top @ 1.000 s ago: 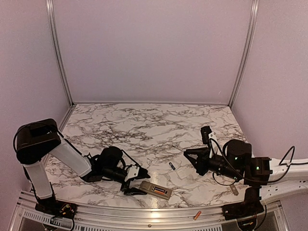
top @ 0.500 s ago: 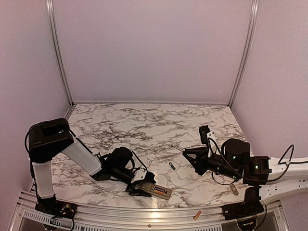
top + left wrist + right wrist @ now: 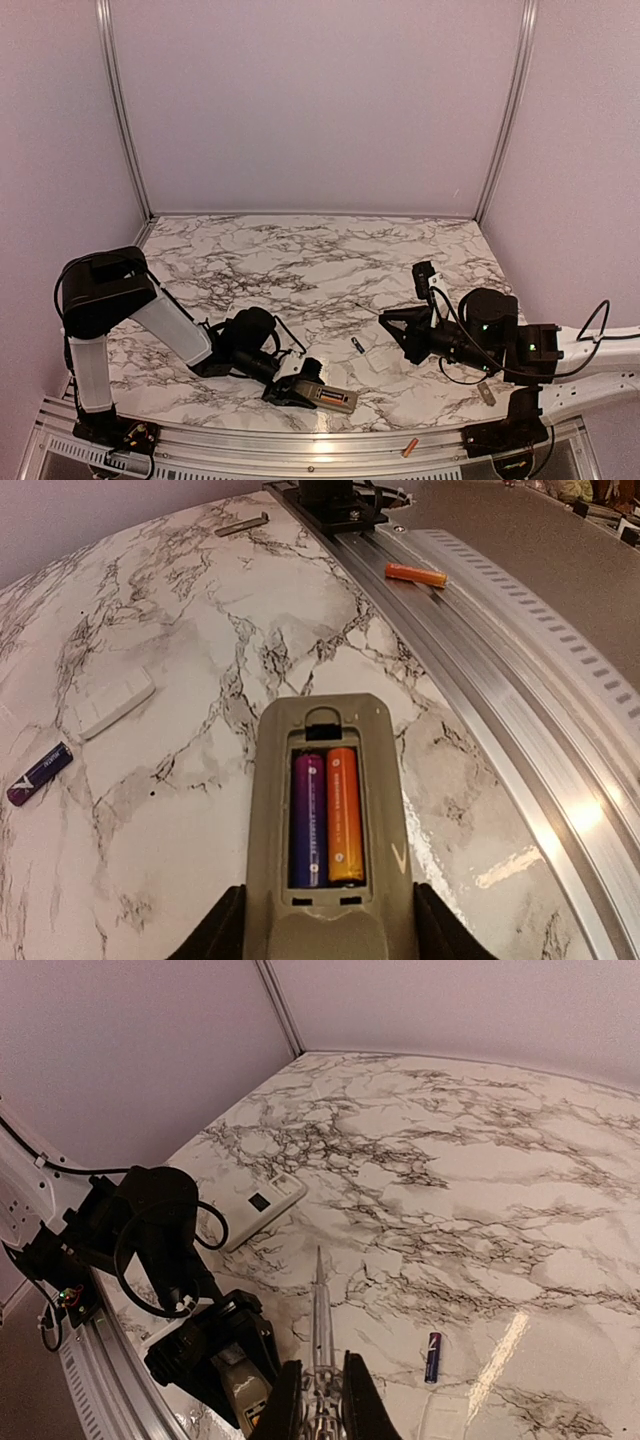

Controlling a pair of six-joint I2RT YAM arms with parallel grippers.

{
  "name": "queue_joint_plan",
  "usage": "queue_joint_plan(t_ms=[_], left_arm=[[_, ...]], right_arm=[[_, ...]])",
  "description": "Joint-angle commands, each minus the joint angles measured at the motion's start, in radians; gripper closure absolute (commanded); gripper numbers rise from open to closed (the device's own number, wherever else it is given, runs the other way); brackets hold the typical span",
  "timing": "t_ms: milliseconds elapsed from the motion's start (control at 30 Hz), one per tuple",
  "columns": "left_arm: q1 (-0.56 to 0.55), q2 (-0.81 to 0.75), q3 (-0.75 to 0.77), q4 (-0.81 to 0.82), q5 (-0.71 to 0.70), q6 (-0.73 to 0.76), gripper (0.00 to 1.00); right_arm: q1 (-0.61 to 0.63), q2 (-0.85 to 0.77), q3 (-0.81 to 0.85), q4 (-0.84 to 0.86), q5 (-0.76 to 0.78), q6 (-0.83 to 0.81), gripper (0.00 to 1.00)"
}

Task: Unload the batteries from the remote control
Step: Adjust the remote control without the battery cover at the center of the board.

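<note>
Bracing remote (image 3: pixel 382 780) at bottom centre with left gripper (image 3: pixel 328 935); cannot tell if clamped or just straddling. Holding thin pick (image 3: pixel 318 1300) pinched in right gripper (image 3: pixel 320 1402). Next: lever out both batteries (image 3: pixel 343 815).

Place: robot lab test cell | Evidence: left arm (image 3: pixel 150 320), right arm (image 3: pixel 565 350) bolted along bottom edge; marble-pattern bench (image 3: pixel 300 250); bare lilac walls (image 3: pixel 320 100); aluminium frame posts (image 3: pixel 118 110) upper left and right

Pale lilac walls (image 3: pixel 320 100), aluminium corner posts (image 3: pixel 120 110); marble-pattern tabletop (image 3: pixel 300 250) (glossy, catching glare).
</note>
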Motion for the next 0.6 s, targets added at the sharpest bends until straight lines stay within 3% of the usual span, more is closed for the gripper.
queue_joint_plan(t_ms=[0, 200, 433, 567], left_arm=[[-0.012, -0.005, -0.069, 0.129, -0.121, -0.128, 0.73], [-0.033, -0.001, -0.105, 0.221, -0.225, -0.23, 0.67], [-0.044, -0.001, -0.107, 0.198, -0.26, -0.217, 0.31], [-0.044, 0.006, -0.082, 0.118, -0.237, -0.173, 0.19]], right_arm=[[-0.001, -0.005, 0.035, 0.002, 0.019, 0.009, 1.0], [-0.001, -0.011, 0.024, 0.005, 0.02, 0.012, 1.0], [-0.002, -0.022, 0.018, 0.003, 0.022, 0.014, 1.0], [-0.002, -0.025, 0.016, 0.002, 0.022, 0.016, 1.0]])
